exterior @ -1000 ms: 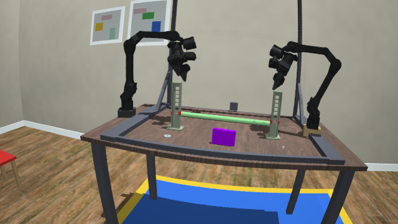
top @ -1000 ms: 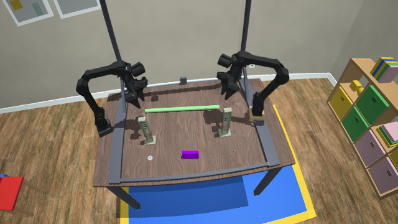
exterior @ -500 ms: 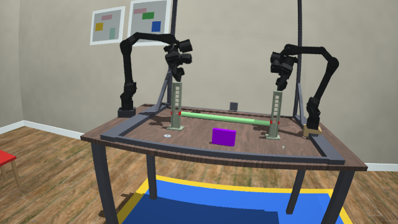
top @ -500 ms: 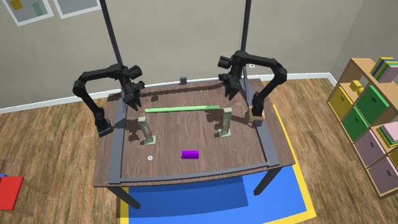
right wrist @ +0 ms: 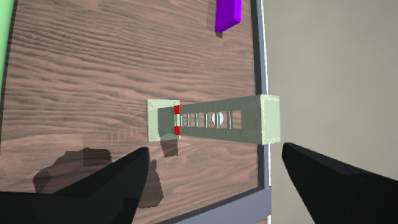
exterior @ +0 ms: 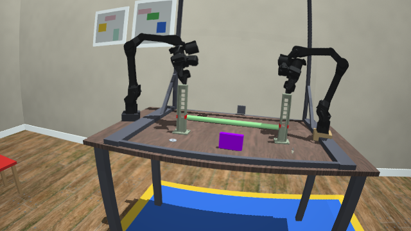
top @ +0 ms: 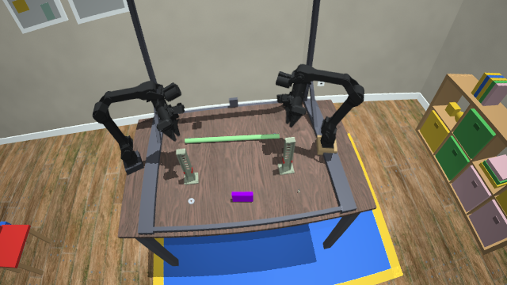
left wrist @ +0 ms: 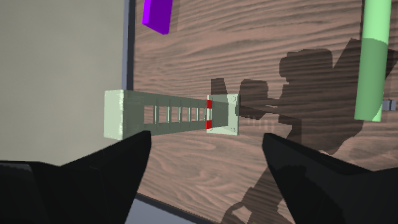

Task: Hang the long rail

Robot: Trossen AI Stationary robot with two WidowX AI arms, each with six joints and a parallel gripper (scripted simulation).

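Note:
The long green rail lies on the table behind the two posts. I cannot make out its hooks. One pale green post stands at picture right in the top and exterior views, the other post at picture left. Both have red marks low down. My left gripper is open and empty, high behind the picture-right post. My right gripper is open and empty, high behind the picture-left post.
A purple block stands between the posts, toward the front. A white disc lies in front of the picture-left post. A grey frame runs along the table's edges.

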